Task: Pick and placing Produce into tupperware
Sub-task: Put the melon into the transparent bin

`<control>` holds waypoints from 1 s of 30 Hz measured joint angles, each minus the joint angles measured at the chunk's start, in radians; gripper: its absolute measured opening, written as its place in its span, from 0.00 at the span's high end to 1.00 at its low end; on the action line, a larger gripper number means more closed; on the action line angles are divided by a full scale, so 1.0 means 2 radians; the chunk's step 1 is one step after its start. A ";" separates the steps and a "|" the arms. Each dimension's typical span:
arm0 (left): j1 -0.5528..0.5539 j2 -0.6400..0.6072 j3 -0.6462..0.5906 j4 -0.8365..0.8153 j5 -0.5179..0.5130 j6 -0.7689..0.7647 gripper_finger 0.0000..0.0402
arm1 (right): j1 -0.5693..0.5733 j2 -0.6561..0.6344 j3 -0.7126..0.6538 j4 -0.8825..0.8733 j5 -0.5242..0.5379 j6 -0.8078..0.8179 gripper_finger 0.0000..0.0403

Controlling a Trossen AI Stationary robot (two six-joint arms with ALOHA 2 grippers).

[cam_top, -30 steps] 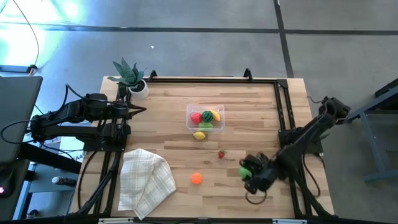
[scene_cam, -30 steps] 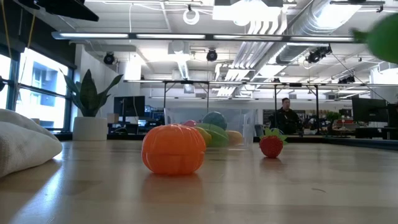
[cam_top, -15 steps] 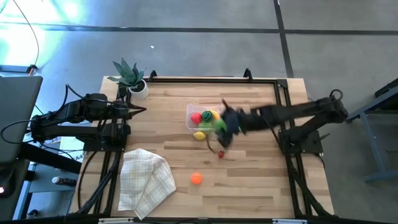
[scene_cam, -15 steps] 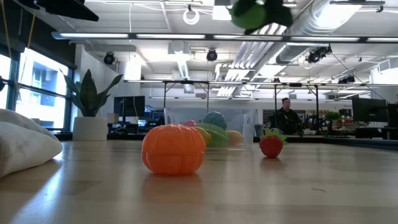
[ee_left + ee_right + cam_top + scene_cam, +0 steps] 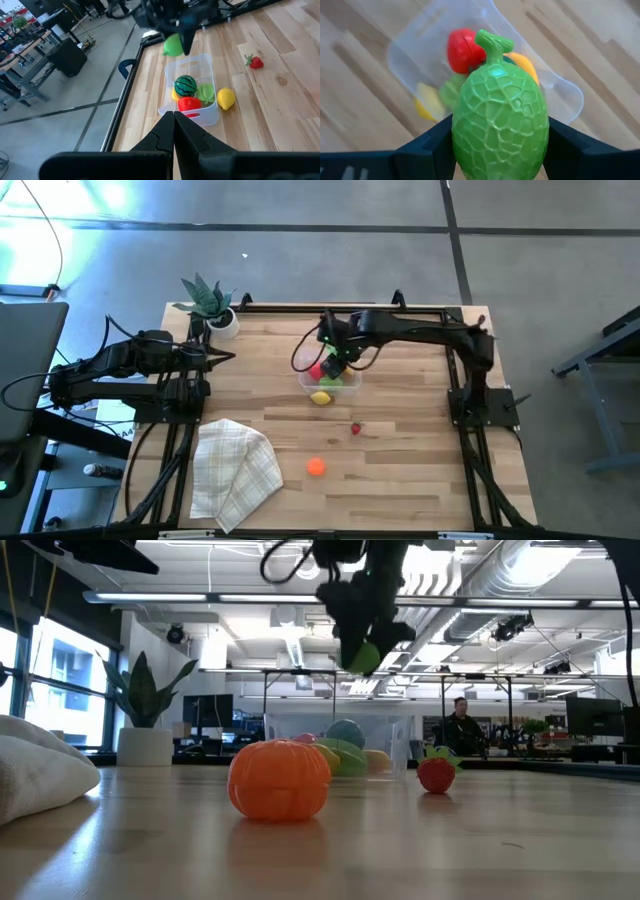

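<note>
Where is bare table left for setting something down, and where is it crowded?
Bare wood lies between the plant pot and the tupperware, and right of the strawberry and orange piece. Crowded: the tupperware, nearly full, with the right gripper holding a green melon above it and the lemon alongside.

We are in an open-plan lab or office: bare ducts (image 5: 520, 580) and strip lights cross the ceiling, monitors (image 5: 214, 711) and desks fill the room behind, a person (image 5: 460, 727) sits there, and the wooden table (image 5: 400, 470) stands on polished concrete
</note>
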 joint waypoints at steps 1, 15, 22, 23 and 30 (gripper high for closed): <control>0.000 0.000 0.000 0.000 0.000 0.000 1.00 | -0.003 0.004 -0.004 0.002 -0.002 -0.002 0.47; 0.000 0.000 0.000 0.000 0.000 0.000 1.00 | -0.004 0.008 -0.126 0.094 -0.045 0.012 0.47; 0.000 0.000 0.000 0.000 0.000 0.000 1.00 | 0.010 0.008 -0.156 0.136 -0.051 0.022 0.47; 0.000 0.000 0.000 0.000 0.000 0.000 1.00 | 0.011 0.008 -0.158 0.140 -0.051 0.022 0.47; 0.000 0.000 0.000 0.000 0.000 0.000 1.00 | 0.013 0.008 -0.178 0.170 -0.052 0.026 0.47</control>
